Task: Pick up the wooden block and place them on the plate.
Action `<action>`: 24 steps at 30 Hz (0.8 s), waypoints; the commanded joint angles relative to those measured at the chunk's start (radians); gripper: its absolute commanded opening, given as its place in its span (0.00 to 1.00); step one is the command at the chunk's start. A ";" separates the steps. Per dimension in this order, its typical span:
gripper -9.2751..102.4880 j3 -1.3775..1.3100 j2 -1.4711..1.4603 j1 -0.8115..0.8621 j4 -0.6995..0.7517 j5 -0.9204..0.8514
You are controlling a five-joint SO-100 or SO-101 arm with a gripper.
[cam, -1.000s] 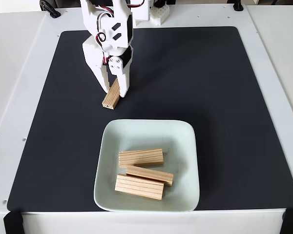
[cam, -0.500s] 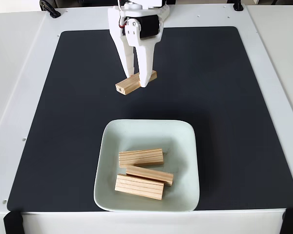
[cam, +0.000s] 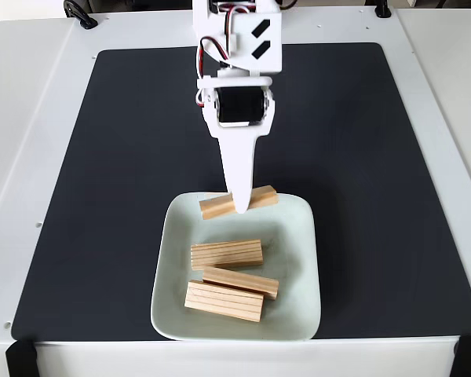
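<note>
My white gripper (cam: 239,206) reaches down from the top of the fixed view and is shut on a light-tan wooden block (cam: 213,206), which it holds crosswise above the far rim of the pale green plate (cam: 297,259). Three more wooden blocks lie inside the plate: one (cam: 227,254) in the middle, one (cam: 241,282) just below it, and one (cam: 224,301) nearest the front rim. The held block's middle is hidden behind my fingers.
The plate sits on a black mat (cam: 361,157) that covers most of the white table (cam: 31,94). The arm's base stands at the mat's far edge. Black clamps show at the table's front corners.
The gripper lifted the block off the mat at the upper left, swung right and carried it forward to the plate's far rim. The three blocks in the plate stayed put.
</note>
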 commanded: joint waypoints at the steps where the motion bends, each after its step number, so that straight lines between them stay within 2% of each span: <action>1: 0.08 -0.143 -0.071 0.000 -0.020 0.051; 7: 0.08 -0.265 -0.172 0.000 -0.020 0.104; 19: 0.08 -0.267 -0.164 0.000 -0.018 0.103; 21: 0.12 -0.262 -0.140 0.000 -0.017 0.097; 24: 0.33 -0.212 -0.083 0.002 0.018 0.103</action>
